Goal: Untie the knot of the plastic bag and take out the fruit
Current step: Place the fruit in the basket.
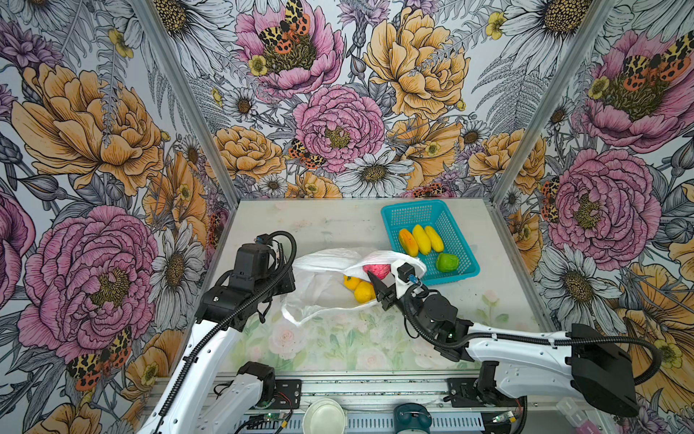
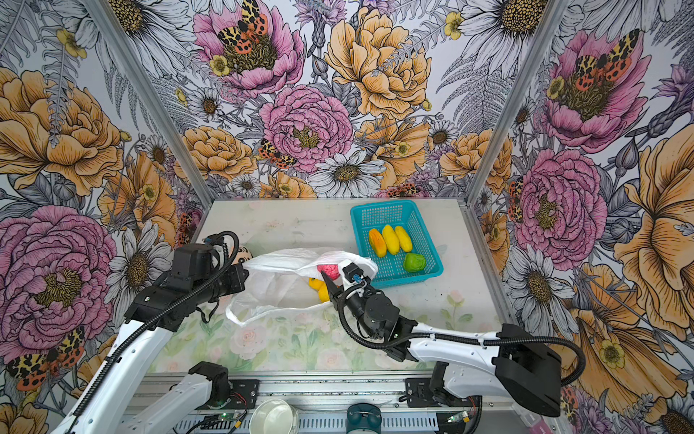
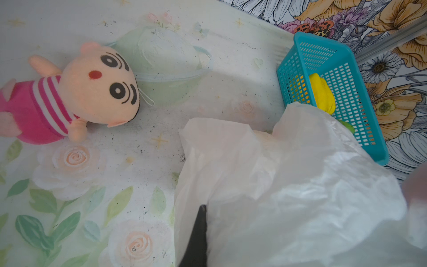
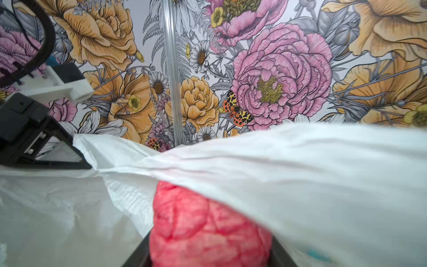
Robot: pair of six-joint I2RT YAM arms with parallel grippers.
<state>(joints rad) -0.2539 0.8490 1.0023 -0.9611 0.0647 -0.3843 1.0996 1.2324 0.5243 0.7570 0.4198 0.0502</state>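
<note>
The white plastic bag (image 1: 319, 297) (image 2: 270, 289) lies open mid-table, and no knot shows. My left gripper (image 1: 291, 280) (image 3: 208, 231) is shut on the bag's left edge, with one black finger (image 3: 198, 233) showing against the film. My right gripper (image 1: 381, 276) (image 4: 209, 249) reaches into the bag's mouth and is shut on the red-pink fruit (image 1: 376, 270) (image 4: 203, 219), which fills the gap between its jaws. Two yellow fruits (image 1: 362, 291) lie in the bag beside it. Bag film (image 4: 300, 161) drapes over the red fruit.
The teal basket (image 1: 413, 210) (image 2: 379, 210) stands at the back right, holding three elongated yellow-orange fruits (image 1: 421, 239) and a green one (image 1: 447, 262). A pink-striped plush doll (image 3: 80, 92) (image 2: 246, 255) lies behind my left wrist. Flowered walls close in three sides.
</note>
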